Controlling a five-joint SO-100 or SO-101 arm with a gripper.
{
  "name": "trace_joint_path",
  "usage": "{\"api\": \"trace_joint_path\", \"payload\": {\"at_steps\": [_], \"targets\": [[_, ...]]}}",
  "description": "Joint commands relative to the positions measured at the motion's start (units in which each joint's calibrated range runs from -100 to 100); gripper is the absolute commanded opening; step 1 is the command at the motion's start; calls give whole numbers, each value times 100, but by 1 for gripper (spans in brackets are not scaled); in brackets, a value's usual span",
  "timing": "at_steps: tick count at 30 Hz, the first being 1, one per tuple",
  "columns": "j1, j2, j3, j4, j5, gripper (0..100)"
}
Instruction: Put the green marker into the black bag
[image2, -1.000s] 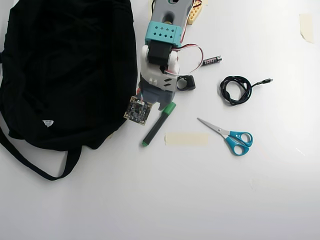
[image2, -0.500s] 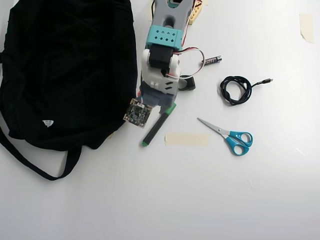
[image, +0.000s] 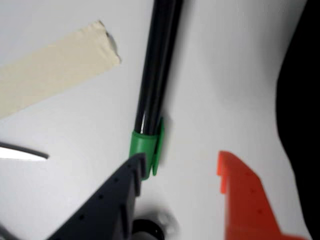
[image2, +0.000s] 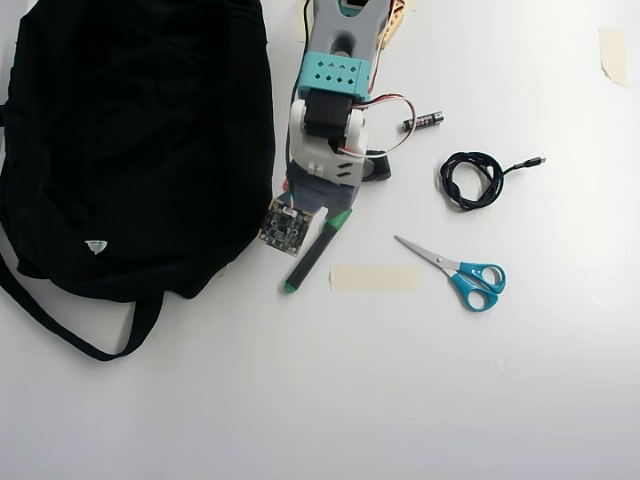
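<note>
Bare table separates the green marker (image2: 313, 254) from the black bag (image2: 130, 140).

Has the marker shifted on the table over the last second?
No. In the overhead view the marker lies at the same spot and slant beside the tape strip.

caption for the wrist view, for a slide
Open gripper above the green marker at its cap end on the white table, tape strip to the left, black bag at right edge.
</note>
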Motion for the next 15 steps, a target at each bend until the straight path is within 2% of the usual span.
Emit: {"api": "trace_joint_path", "payload": {"at_steps": [1, 15], "targets": [[-24, 62, -197, 1, 24, 19], [43, 709, -664, -68, -18, 19]]}}
